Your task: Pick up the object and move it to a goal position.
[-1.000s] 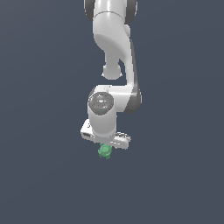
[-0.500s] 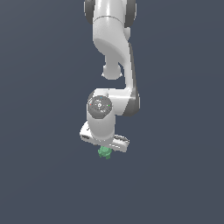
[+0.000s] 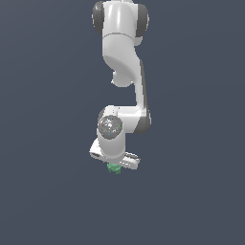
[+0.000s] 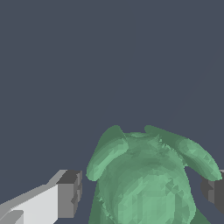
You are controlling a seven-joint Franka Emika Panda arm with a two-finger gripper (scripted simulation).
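The object (image 3: pixel 114 168) is a small bright-green knobbly lump, showing just under the white hand in the exterior view. In the wrist view the object (image 4: pixel 146 179) looms large, with two ear-like lobes on its upper part. My gripper (image 3: pixel 115 165) sits low over it. My gripper (image 4: pixel 141 192) is open, and the object lies between its dark fingertips (image 4: pixel 69 194). A narrow gap shows between that fingertip and the object. The other fingertip (image 4: pixel 213 190) sits right at the edge of one lobe.
The white arm (image 3: pixel 125 72) comes down from the top of the exterior view to the wrist joint (image 3: pixel 110 127). Around it there is only a plain dark blue-grey surface (image 3: pixel 191 191). No goal marker shows.
The hand has come down toward the object over the last second. The object has hardly moved, and less of it now shows below the hand.
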